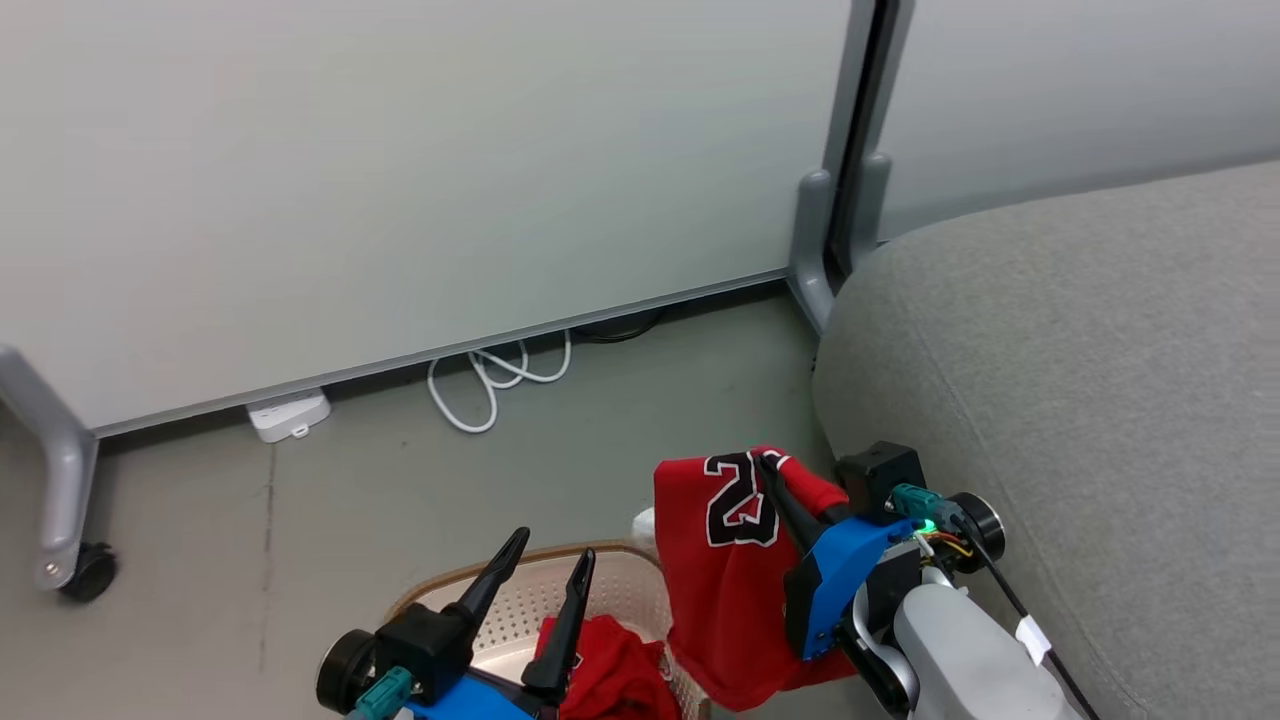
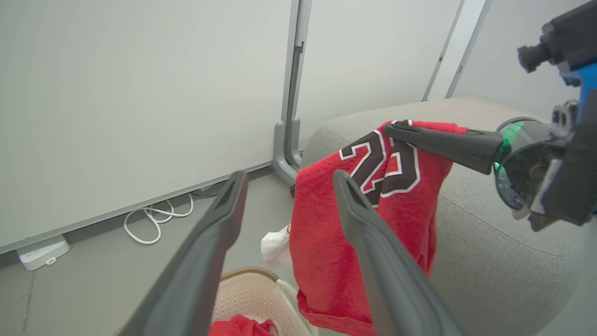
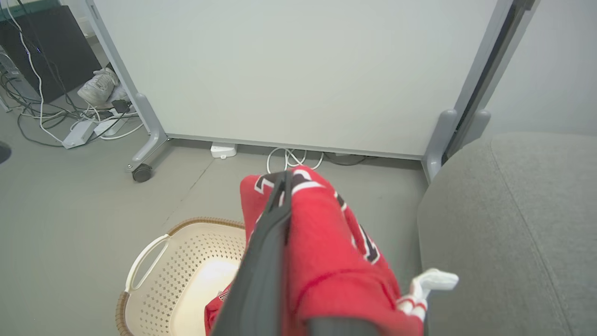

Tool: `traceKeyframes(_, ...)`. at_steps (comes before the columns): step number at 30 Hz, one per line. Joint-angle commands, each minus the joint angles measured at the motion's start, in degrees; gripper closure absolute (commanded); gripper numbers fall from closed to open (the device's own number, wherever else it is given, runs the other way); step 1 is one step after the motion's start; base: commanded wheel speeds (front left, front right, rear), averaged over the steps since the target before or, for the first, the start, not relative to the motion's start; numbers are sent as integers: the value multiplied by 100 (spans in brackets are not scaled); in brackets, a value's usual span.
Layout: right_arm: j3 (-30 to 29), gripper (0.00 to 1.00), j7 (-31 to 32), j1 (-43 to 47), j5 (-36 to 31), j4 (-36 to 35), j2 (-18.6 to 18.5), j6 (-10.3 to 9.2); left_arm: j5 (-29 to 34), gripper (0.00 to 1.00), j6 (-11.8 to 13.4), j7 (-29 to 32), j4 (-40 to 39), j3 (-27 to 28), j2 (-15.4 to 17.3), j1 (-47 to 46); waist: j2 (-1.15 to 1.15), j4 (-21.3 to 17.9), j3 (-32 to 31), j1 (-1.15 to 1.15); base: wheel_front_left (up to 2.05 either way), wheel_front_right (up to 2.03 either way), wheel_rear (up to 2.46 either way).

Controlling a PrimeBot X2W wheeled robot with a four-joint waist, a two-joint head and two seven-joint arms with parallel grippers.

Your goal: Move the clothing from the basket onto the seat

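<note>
**One garment in the air, one left in the basket**

My right claw (image 1: 772, 465) is clamped on the lifted garment (image 1: 720, 590), a red piece with black numbers. In the head view it hangs at 6 o'clock, just beside the seat (image 1: 1100, 350) at 3 o'clock but not on it. My left claw (image 1: 552, 548) hovers at 7 o'clock, fingers apart and holding nothing, above the basket (image 1: 430, 592). The second garment (image 1: 610, 660) lies inside it.

I judge nothing delivered yet: one piece is midway, one untouched. The picture's lower edge cuts off the basket's near half, and my left claw covers part of the second garment. I cannot tell whether the hanging hem clears the rim. A white scrap (image 3: 431, 280) by the hem is too unclear to name.
</note>
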Motion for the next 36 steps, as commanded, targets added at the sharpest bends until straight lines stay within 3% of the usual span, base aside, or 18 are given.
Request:
traceKeyframes(1,-1,100,13,39,-3,-36,-7,-4,-27,0,-22,-17,-24,2,2,-30,0,-363,14,0,0,0,0)
traceKeyframes(19,-137,100,25,71,-127,-136,-4,-4,-35,0,-24,-17,-31,-110,9,-179,0,-1654,188,0,0,0,0)
traceKeyframes(36,-253,100,18,88,-90,-194,-5,-4,-42,0,-25,-17,-6,-139,30,-230,0,-1732,323,0,0,0,0)
